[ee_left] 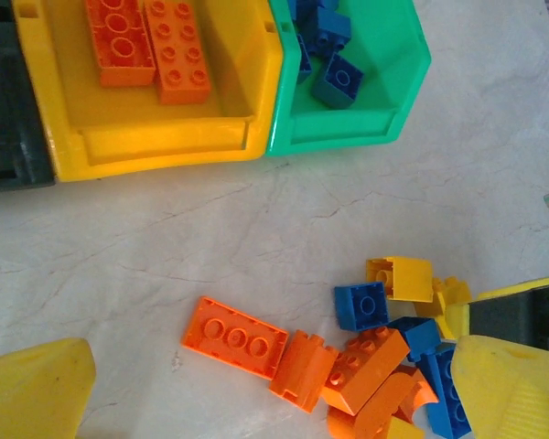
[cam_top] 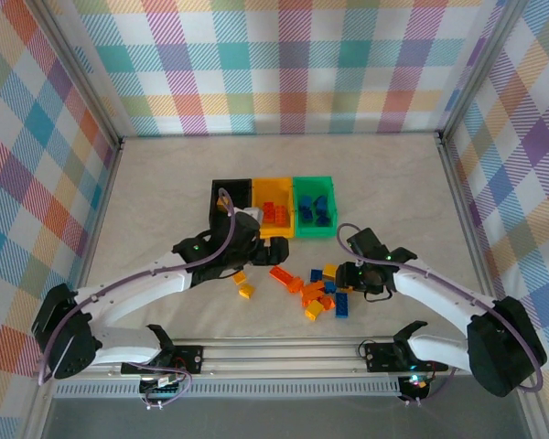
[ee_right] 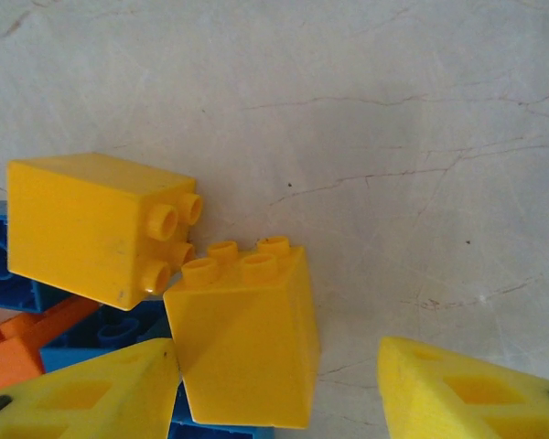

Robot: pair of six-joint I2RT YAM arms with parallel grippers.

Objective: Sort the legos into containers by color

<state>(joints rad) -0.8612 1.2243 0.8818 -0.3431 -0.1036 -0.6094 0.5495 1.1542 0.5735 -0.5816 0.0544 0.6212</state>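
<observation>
Yellow plastic fingers [ee_right: 91, 393] of the right gripper [ee_right: 279, 346] stand part-way apart around a yellow cube-shaped plastic brick [ee_right: 242, 338] with 4 studs. One finger touches the brick's side. A strip of bare table separates the brick from the other finger, so nothing is clamped. Just beyond the tip of the touching finger lies a yellow cube-shaped plastic brick [ee_right: 101, 224], tipped on its side with its studs just beside those of the first brick. Under both, blue bricks [ee_right: 9, 270] and an orange brick [ee_right: 18, 352] show in part.

The left gripper [ee_left: 270, 352] is spread wide, and its 2 yellow finger pads [ee_left: 32, 389] hold nothing. Between them, on the pale marbled tabletop [ee_left: 165, 238], lies a flat orange plastic brick [ee_left: 233, 336], underside up. A loose pile of orange, blue and yellow bricks [ee_left: 384, 338] crowds against one pad. Well beyond the fingertips sit a yellow-orange plastic bin [ee_left: 165, 146] holding 2 orange bricks and, joined to it, a green plastic bin [ee_left: 348, 137] holding blue bricks. A black plastic bin [ee_left: 9, 137] adjoins the yellow-orange bin on its other side.

From above, the left gripper [cam_top: 267, 247] sits just before the 3 bins, and the right gripper [cam_top: 343, 277] is at the pile's edge.
</observation>
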